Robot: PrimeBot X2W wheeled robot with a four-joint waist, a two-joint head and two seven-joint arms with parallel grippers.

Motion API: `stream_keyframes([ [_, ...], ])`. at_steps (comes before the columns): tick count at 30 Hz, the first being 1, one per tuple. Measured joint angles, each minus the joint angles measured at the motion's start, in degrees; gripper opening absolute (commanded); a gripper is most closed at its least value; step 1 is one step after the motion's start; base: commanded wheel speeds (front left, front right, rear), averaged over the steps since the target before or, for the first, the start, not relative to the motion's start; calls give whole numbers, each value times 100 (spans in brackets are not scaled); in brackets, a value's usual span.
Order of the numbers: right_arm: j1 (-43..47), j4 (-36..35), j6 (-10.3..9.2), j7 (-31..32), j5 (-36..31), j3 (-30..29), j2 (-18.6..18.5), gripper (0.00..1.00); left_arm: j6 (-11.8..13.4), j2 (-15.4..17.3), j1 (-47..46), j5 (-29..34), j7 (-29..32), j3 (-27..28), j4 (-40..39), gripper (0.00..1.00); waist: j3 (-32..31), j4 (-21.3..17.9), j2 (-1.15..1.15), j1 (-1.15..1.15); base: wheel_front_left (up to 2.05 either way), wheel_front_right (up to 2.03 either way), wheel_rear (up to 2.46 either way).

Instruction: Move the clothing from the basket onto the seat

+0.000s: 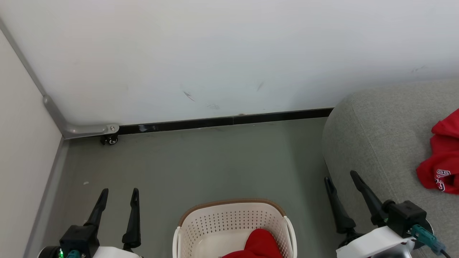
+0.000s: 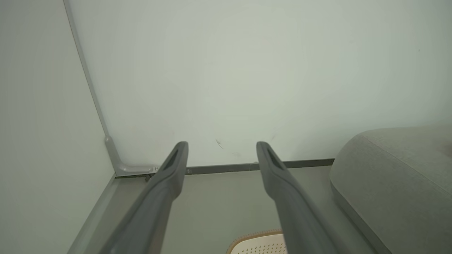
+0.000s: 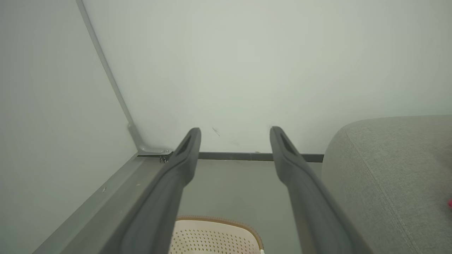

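The cream basket [image 1: 233, 218] with a brown rim stands on the floor at the bottom centre, and a plain red garment [image 1: 260, 245] lies inside it. A red jersey [image 1: 443, 157] with white lettering lies on the grey seat [image 1: 380, 132] at the right edge. My left gripper [image 1: 119, 191] hangs open and empty to the left of the basket. My right gripper [image 1: 340, 175] is open and empty between the basket and the seat's rounded end. The basket rim [image 2: 254, 236] [image 3: 219, 222] and the seat [image 2: 395, 176] [image 3: 388, 169] also show past the open left gripper [image 2: 222, 146] and right gripper [image 3: 235, 132].
A white wall [image 1: 229, 53] with a dark baseboard [image 1: 222, 122] runs across the back. A pale panel [image 1: 21, 143] closes the left side, with a grey bracket and small caster [image 1: 109, 139] in the corner. Grey floor [image 1: 200, 165] lies between wall and basket.
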Motion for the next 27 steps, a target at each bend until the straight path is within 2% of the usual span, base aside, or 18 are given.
stream_keyframes([
  [16, 58, -282, 0, 52, 0, -64, 4, 100, -60, -9, 1, 114, 0, -13, -93, 100, 208, -10, 0, 0, 0, 0, 0],
  [27, 70, -580, 0, 52, -67, -237, 13, 100, -365, 158, -277, 349, 1, -374, -85, 100, 483, -73, 0, 0, 0, 0, 0],
])
